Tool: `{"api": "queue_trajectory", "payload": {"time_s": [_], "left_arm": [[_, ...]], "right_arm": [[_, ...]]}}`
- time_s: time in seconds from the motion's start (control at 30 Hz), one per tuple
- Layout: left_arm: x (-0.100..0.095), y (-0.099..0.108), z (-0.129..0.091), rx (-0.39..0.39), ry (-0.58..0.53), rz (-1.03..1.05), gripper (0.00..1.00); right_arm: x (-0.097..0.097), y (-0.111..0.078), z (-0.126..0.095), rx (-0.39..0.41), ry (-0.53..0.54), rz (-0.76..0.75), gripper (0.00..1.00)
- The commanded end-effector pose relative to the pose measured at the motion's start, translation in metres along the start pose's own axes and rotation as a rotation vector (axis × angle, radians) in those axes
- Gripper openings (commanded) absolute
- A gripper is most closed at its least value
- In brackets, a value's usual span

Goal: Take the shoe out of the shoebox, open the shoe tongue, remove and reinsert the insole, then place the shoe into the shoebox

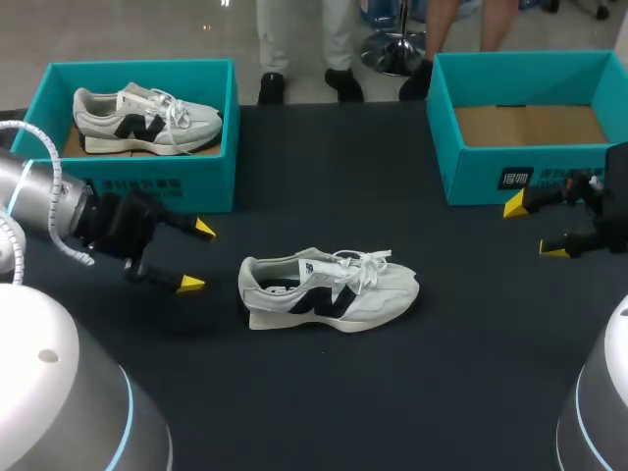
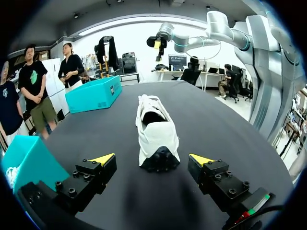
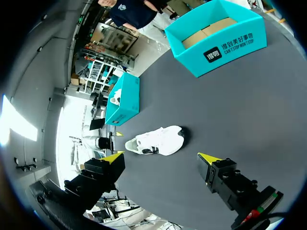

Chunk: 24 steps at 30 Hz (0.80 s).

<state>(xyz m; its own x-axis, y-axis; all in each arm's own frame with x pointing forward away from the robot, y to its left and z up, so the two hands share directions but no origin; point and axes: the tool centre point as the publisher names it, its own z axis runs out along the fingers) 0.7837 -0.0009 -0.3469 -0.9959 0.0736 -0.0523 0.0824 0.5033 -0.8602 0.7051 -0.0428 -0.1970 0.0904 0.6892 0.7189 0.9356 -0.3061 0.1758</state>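
Note:
A white sneaker (image 1: 329,289) with a black side mark lies upright on the black table (image 1: 324,402), heel toward my left arm, toe toward my right. My left gripper (image 1: 196,256) stands open a short way behind the heel; in the left wrist view the sneaker (image 2: 154,132) lies straight ahead of the open gripper (image 2: 152,159). My right gripper (image 1: 531,228) hangs open at the right, in front of an empty teal shoebox (image 1: 525,123). The right wrist view shows the sneaker (image 3: 157,140) far ahead of that gripper (image 3: 162,156). Nothing is held.
A second teal shoebox (image 1: 142,132) at the back left holds another white sneaker (image 1: 145,120). In the right wrist view the empty shoebox (image 3: 218,40) and the left shoebox (image 3: 123,98) both show. Bare black table lies in front of the sneaker.

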Motion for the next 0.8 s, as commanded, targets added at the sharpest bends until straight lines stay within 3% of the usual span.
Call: {"api": "queue_trajectory", "payload": {"time_s": [0.03,0.33,0.8], "left_arm": [[0.006,0.011,0.003,0.001,-0.010,-0.018,1.00],[0.001,0.035,0.011,-0.020,0.007,-0.099,1.00],[0.003,0.038,0.011,-0.041,-0.010,-0.103,1.00]], "right_arm": [[0.000,-0.001,0.000,-0.001,-0.002,0.001,1.00],[0.000,-0.001,0.000,-0.001,-0.002,0.001,1.00],[0.000,-0.001,0.000,-0.001,-0.002,0.001,1.00]]}}
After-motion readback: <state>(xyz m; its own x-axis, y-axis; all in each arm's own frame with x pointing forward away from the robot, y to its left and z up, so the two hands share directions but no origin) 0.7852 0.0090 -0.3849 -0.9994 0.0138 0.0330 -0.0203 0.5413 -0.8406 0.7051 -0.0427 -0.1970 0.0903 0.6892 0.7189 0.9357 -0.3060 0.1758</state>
